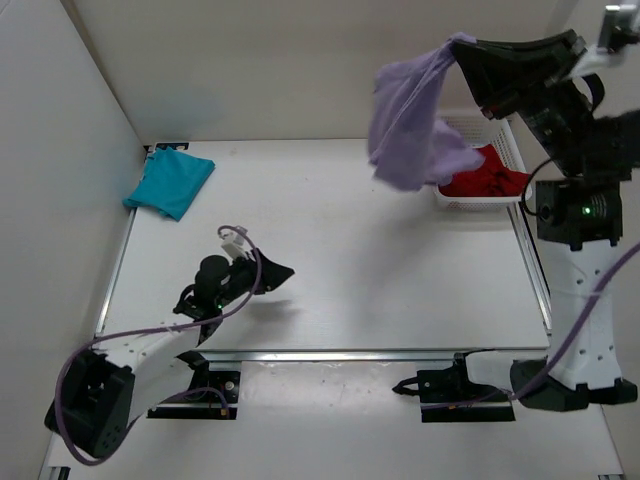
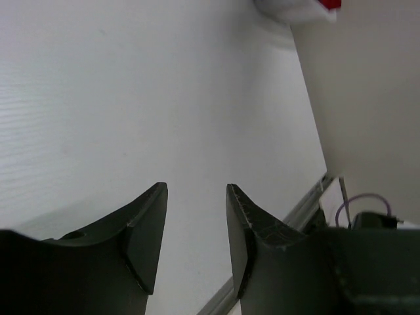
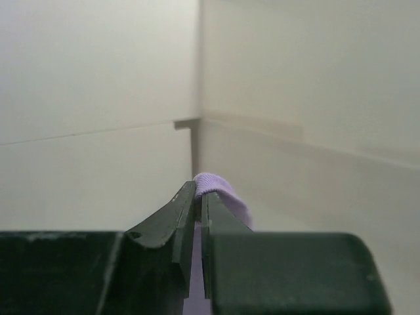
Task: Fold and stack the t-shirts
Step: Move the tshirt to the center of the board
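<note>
A lavender t-shirt (image 1: 408, 120) hangs in the air at the back right, pinched at its top by my right gripper (image 1: 462, 42), which is shut on it. In the right wrist view a fold of the purple cloth (image 3: 220, 190) pokes out between the closed jaws of that gripper (image 3: 199, 194). The shirt's lower end trails over the white mesh basket (image 1: 500, 150), where a red t-shirt (image 1: 490, 175) lies. A teal-blue t-shirt (image 1: 170, 183) lies folded at the back left of the table. My left gripper (image 1: 280, 272) hovers low at the front left, open and holding nothing (image 2: 195, 190).
The basket (image 2: 298, 12) with the red shirt shows at the top of the left wrist view. White walls close in the table at the back and left. A metal rail (image 1: 330, 354) runs along the near edge, and another runs along the right side.
</note>
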### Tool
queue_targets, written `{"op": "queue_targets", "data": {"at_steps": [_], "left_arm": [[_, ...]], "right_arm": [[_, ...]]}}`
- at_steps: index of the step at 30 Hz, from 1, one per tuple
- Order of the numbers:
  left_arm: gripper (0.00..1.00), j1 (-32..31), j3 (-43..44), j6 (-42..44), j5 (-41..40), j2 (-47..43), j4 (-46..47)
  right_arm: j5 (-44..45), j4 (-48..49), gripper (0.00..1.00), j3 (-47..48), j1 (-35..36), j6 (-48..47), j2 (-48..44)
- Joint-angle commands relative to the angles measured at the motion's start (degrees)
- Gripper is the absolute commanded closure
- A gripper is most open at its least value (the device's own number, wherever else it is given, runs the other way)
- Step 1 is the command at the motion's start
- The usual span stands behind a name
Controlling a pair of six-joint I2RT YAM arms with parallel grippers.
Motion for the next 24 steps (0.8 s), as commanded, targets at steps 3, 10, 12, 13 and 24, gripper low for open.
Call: {"op": "queue_targets", "data": {"at_steps": [3, 10, 12, 13, 24], "left_arm": [[0.47, 11.95, -5.83, -2.29, 2.98, -9.91, -3.7], [0.42, 11.1, -7.16, -0.01, 1.06, -14.05, -6.96], [0.41, 7.86, -6.81, 1.31, -0.52, -11.43, -8.01], [0.39, 5.66, -6.55, 2.62, -2.01, -11.07, -9.06], [0.28, -2.96, -2.43, 10.45, -10.28, -7.82, -21.19]], "right_arm": [[-6.44, 11.13, 1.0, -13.28, -2.99, 6.44, -3.13], [-12.26, 27.94, 1.0, -48.18, -9.77, 16.85, -4.82], [-10.33, 31.11, 1.0, -54.78, -10.47, 16.24, -3.5], [-9.98, 31.38, 1.0, -57.43, -11.35, 16.5, -2.45], [-11.38, 34.28, 1.0, -61.15, -14.7, 18.44, 4.15]]}}
